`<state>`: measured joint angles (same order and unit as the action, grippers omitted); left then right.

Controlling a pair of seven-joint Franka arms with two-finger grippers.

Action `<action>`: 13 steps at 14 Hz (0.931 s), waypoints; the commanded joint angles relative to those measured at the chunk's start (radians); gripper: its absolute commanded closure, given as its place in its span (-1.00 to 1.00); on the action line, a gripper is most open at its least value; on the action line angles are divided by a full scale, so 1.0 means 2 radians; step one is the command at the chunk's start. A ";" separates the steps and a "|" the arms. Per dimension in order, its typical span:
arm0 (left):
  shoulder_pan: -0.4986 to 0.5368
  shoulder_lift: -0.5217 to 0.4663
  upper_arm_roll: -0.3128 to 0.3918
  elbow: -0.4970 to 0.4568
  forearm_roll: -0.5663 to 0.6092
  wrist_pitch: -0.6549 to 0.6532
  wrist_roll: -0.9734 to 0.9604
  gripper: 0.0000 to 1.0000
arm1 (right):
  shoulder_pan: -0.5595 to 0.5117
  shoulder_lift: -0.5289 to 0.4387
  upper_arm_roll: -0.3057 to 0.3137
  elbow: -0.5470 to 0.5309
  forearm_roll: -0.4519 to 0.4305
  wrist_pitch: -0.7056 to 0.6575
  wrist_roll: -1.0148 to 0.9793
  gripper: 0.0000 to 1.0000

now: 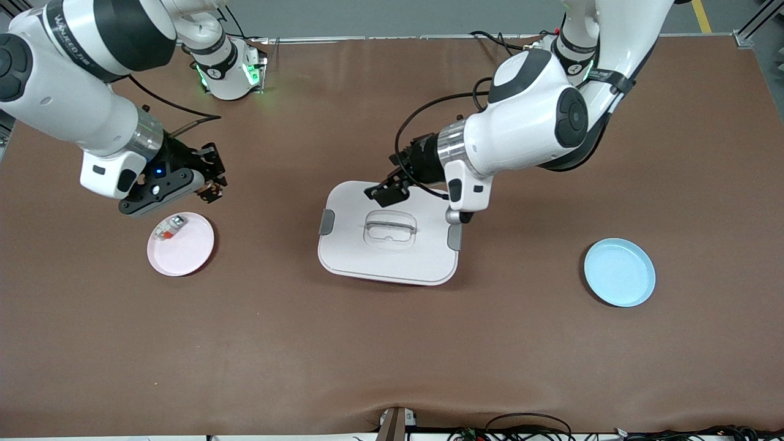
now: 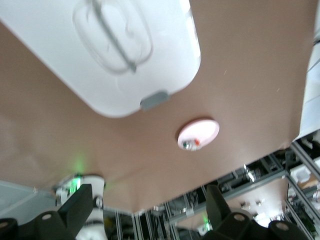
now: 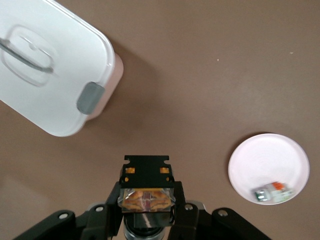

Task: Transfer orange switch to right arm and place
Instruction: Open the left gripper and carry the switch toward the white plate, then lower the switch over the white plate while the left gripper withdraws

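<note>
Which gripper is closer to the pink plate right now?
Right. The right gripper, holding the orange switch, hangs beside the pink plate; the left gripper is over the white lidded box.

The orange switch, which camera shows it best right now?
The right wrist view. The orange switch fills the foreground there, clamped in the right end effector, its orange markings plain. The front view shows only a small dark bit in that end effector, above the table near the pink plate. The left wrist view doesn't show it.
</note>
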<state>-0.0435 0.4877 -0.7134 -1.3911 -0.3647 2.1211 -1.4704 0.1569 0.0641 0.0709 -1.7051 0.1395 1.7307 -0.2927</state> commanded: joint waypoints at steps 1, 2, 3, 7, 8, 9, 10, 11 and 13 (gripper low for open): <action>0.030 -0.027 0.002 -0.005 0.065 -0.009 0.005 -1.00 | -0.032 0.005 0.009 -0.008 -0.024 0.001 -0.069 1.00; 0.042 -0.031 0.002 -0.005 0.094 -0.010 0.014 -1.00 | -0.038 0.012 0.009 -0.008 -0.027 0.002 -0.075 1.00; 0.056 -0.038 0.001 -0.005 0.116 -0.014 0.040 -1.00 | -0.040 0.018 0.009 -0.008 -0.038 0.008 -0.083 1.00; 0.100 -0.051 0.002 -0.006 0.237 -0.082 0.135 -1.00 | -0.055 0.042 0.009 -0.009 -0.067 0.038 -0.158 1.00; 0.104 -0.058 0.003 -0.007 0.275 -0.115 0.159 -1.00 | -0.061 0.047 0.009 -0.018 -0.082 0.056 -0.189 1.00; 0.115 -0.060 0.003 -0.007 0.309 -0.144 0.193 -1.00 | -0.065 0.047 0.009 -0.035 -0.091 0.088 -0.215 1.00; 0.128 -0.064 0.002 -0.006 0.327 -0.164 0.230 -1.00 | -0.071 0.047 0.009 -0.055 -0.095 0.116 -0.239 1.00; 0.144 -0.074 0.002 -0.006 0.328 -0.184 0.265 -1.00 | -0.078 0.048 0.009 -0.071 -0.103 0.143 -0.268 1.00; 0.176 -0.086 0.001 -0.006 0.328 -0.211 0.339 -1.00 | -0.085 0.055 0.009 -0.095 -0.123 0.191 -0.313 1.00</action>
<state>0.2501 0.3664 -0.7078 -1.3887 0.2755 1.7512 -0.9161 0.0166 0.1805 0.0707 -1.8425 -0.0629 2.0426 -0.8404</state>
